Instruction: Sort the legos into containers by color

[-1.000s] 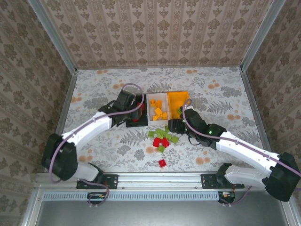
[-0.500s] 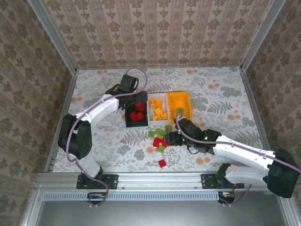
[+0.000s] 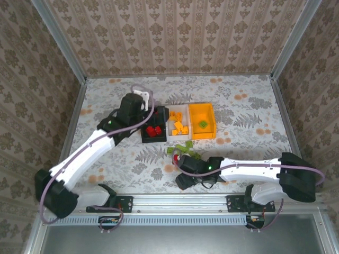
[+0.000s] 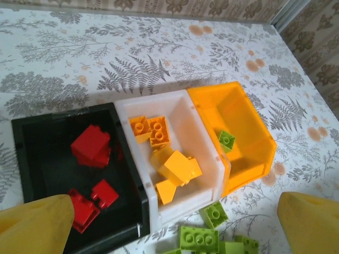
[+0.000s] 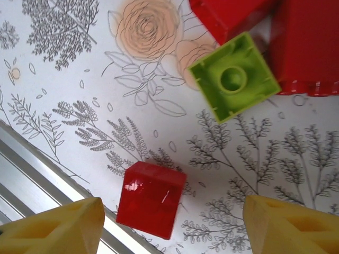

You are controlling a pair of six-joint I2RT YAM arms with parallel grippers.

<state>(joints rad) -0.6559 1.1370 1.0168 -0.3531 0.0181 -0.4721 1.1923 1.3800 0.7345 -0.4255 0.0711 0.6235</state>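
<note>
Hovers with left pincer (image 4: pixel 174 226) spread wide and empty over three bins side by side at mid-frame: red legos (image 4: pixel 91 144) in the black bin (image 4: pixel 47 169), orange legos (image 4: pixel 177 166) in the white bin (image 4: pixel 153 98), one green lego (image 4: pixel 226 140) in the orange bin (image 4: pixel 241 114). Holds right pincer (image 5: pixel 172 227) open low over the surface (image 5: pixel 79 106), lone red lego (image 5: pixel 152 199) between the fingertips at bottom centre, seemingly untouched; loose green lego (image 5: pixel 234 82) at upper right.
</note>
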